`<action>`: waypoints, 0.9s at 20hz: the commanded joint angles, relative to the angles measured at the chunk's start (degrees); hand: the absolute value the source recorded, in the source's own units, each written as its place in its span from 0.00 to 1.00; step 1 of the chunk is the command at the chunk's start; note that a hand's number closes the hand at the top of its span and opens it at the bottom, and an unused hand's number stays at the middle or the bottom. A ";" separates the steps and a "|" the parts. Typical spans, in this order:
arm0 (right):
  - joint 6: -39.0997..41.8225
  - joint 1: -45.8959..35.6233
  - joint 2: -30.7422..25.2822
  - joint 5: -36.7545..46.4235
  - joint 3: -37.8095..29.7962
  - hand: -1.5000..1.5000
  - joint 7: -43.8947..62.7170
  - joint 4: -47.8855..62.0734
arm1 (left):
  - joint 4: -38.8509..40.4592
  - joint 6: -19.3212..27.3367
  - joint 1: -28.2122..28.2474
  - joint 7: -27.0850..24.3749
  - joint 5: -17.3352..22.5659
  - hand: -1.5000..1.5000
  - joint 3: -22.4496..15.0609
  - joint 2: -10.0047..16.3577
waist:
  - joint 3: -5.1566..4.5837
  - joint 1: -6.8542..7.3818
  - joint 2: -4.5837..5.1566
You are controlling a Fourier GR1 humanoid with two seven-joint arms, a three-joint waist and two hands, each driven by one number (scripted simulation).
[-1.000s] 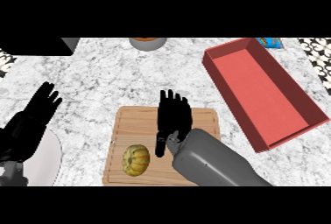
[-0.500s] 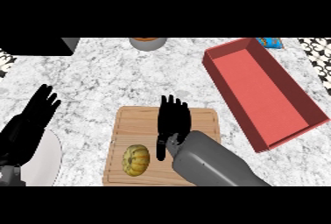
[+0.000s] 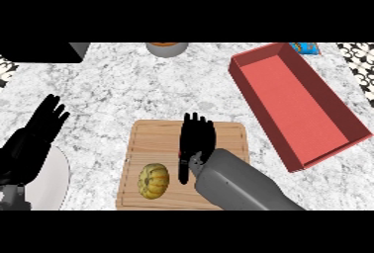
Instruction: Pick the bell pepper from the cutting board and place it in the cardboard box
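1. The right hand (image 3: 196, 143) has slid back down the board (image 3: 155, 141) over the last second, bringing its thumb in beside the pepper (image 3: 153, 180). I read that as lining up for the pick, not a grab yet.
2. Its fingers are straight and flat, holding nothing. Whether the thumb touches the pepper, I can't tell.
3. The pepper sits on the board's near-left part, just left of that hand.
4. The left hand (image 3: 36, 136) rests open at the left edge.
5. The box (image 3: 292, 99) lies right of the board with nothing in it, so the pick and the carry are both still to come.
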 commanded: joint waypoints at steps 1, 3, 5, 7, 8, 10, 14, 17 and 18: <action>-2.89 0.49 0.79 -0.02 1.79 0.00 5.59 3.22 | 2.40 -0.64 -2.69 0.35 -0.69 0.50 0.49 -0.58 | 0.00 -0.12 0.10; -0.70 -0.53 0.79 -0.68 0.14 0.00 8.50 -0.23 | -0.68 -0.59 -0.30 1.54 -0.17 0.50 0.90 -0.73 | 0.01 -0.25 -0.09; -2.34 -0.56 0.79 -0.48 0.87 0.00 4.82 3.74 | -4.03 0.82 0.46 2.88 -1.08 0.50 -0.15 -2.00 | 0.03 0.00 -0.03; -2.57 -1.79 0.79 -0.31 -0.06 1.00 5.52 3.05 | 1.82 -3.54 -0.04 -0.71 0.16 0.50 2.87 -0.43 | 0.00 -0.15 -0.01; -4.14 0.49 0.79 3.01 1.31 1.00 3.18 3.75 | 2.23 -2.10 -0.98 -0.07 -1.25 0.50 2.17 -1.39 | 0.01 -0.39 -0.01; -4.05 -1.49 0.80 3.53 0.09 1.00 -0.39 4.37 | 2.59 -2.28 -0.61 -1.45 -3.00 0.50 1.98 -2.43 | 0.01 -0.24 0.03; -7.02 -2.52 0.80 1.55 4.65 1.00 1.08 5.12 | 1.96 -5.19 -0.10 -0.54 -1.47 0.50 3.20 -2.09 | 0.01 0.28 0.09; 0.19 -1.48 -0.10 5.32 -1.53 1.00 -1.19 1.31 | 0.33 -2.20 -3.59 5.90 -1.76 0.50 4.32 -1.42 | 0.02 -0.80 -0.11; -3.96 -2.11 0.80 5.57 -1.80 1.00 -6.79 9.26 | 1.60 -3.28 -1.72 1.56 -3.22 0.50 3.66 -3.34 | 0.01 -0.24 0.05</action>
